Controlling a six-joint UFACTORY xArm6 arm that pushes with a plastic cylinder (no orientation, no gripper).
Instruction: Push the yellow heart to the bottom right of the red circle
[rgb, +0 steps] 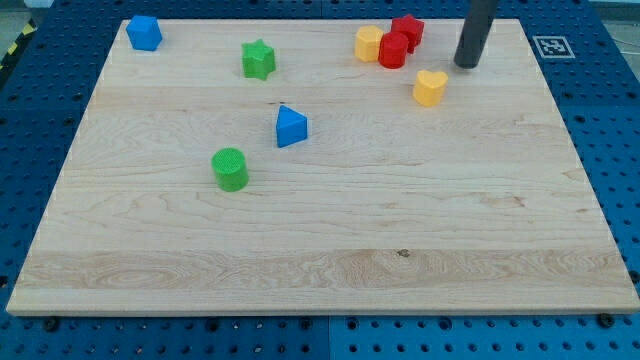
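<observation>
No claw fitted. My tip (466, 65) sits at 1 o'clock of the yellow heart (430, 88), apart. The heart lies at 5 o'clock of the red circle (393, 50); only gentle nudges needed on the bench (320, 250).

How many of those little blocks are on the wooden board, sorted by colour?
Blue: 2, a cube-like block and a triangle
Green: 2, a star and a cylinder
Yellow: 2, a hexagon-like block and the yellow heart
Red: 2, the red circle and a star
Total: 8 blocks
</observation>
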